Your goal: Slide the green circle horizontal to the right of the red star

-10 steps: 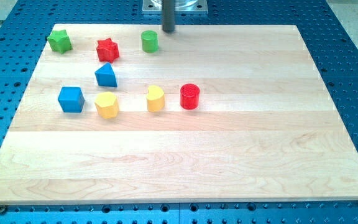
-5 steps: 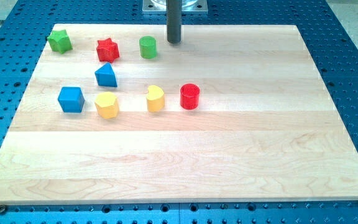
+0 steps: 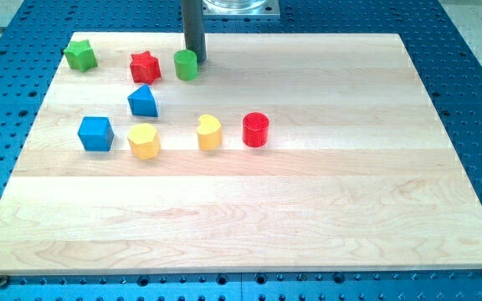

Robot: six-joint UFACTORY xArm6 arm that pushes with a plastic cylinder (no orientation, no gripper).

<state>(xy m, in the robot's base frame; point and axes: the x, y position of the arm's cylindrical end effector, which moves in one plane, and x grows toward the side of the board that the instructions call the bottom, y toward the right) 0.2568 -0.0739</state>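
- board [image 3: 325,167] – pale wood, smooth, visible grain, slight sheen
- table [image 3: 475,100] underneath – blue, dotted with holes, looks like metal
- rod [image 3: 193,29] – dark, matt
- green circle [image 3: 186,64] – matt solid colour

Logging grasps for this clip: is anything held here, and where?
Nothing is held. My tip only presses the green circle from its upper right side, beside the red star.

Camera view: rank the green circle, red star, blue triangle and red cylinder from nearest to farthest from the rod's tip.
Measured from my tip:
1. Green circle, right beside the tip, on its left.
2. Red star, further to the view's left.
3. Blue triangle, below the star.
4. Red cylinder, down towards the view's right.
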